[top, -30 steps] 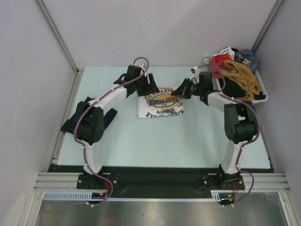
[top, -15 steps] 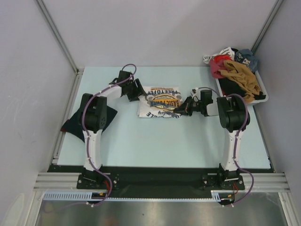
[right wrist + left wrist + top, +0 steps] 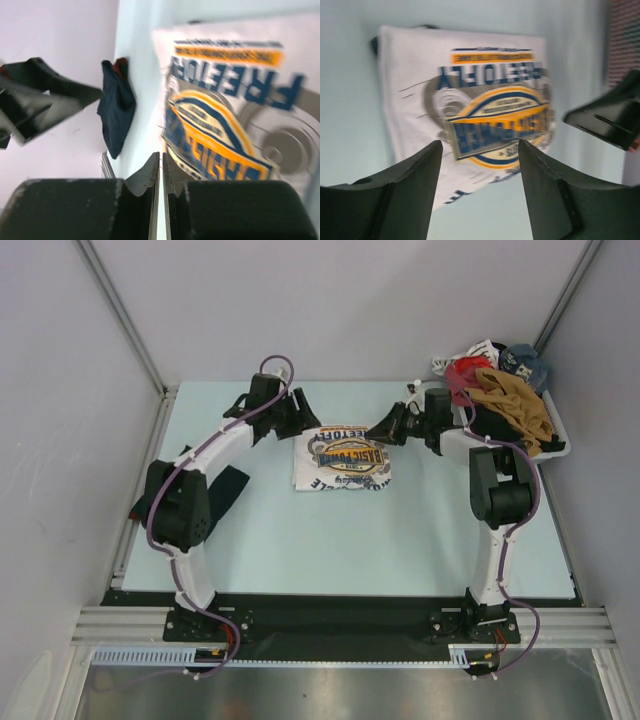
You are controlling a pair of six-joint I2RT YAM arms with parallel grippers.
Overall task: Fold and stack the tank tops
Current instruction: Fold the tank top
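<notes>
The white tank top (image 3: 342,458) with navy trim and an orange-yellow print lies folded flat in the middle of the table. It also shows in the left wrist view (image 3: 470,100) and the right wrist view (image 3: 225,115). My left gripper (image 3: 303,420) hovers at its far left corner, open and empty (image 3: 480,150). My right gripper (image 3: 382,431) hovers at its far right corner, shut on nothing (image 3: 161,161). The dark navy tank top (image 3: 232,485) lies bunched at the table's left edge, partly hidden by my left arm; the right wrist view (image 3: 116,110) shows it too.
A white basket (image 3: 560,448) heaped with red, tan and blue clothes stands at the back right corner. Enclosure walls run close along the table's left, right and far sides.
Half a second ago both grippers were lower, with the right one at the white top's near right edge. Both have lifted and moved back toward the far corners. The top lies as before.
</notes>
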